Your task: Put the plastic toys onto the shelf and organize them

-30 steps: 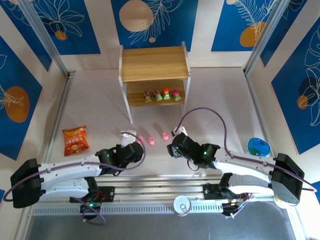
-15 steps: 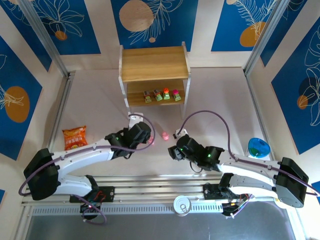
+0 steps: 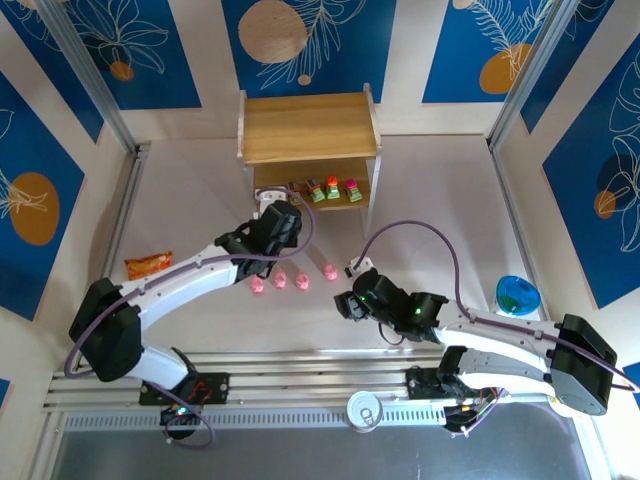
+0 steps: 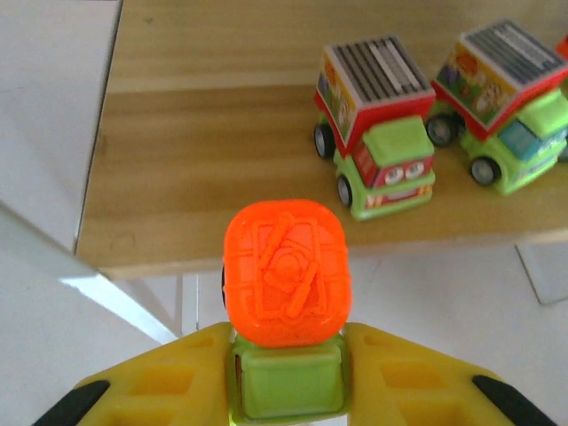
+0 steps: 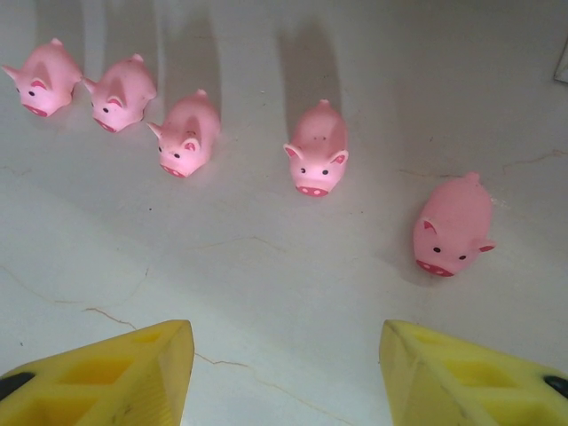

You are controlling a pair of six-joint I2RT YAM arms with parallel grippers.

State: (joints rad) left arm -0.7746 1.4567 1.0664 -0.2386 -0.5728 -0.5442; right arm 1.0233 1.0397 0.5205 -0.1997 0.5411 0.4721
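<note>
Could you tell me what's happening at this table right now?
The left gripper is shut on an orange-topped toy truck, holding it just in front of the lower tier of the shelf, where other toy trucks are already parked. The right gripper hangs open above the table, facing five pink pigs that stand loose there, none yet shelved.

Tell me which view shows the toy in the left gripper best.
Left wrist: the orange-topped toy sits close up, green base clamped in the left gripper, before the shelf. Top external shows that gripper covering it; right wrist faces pink pigs.
</note>
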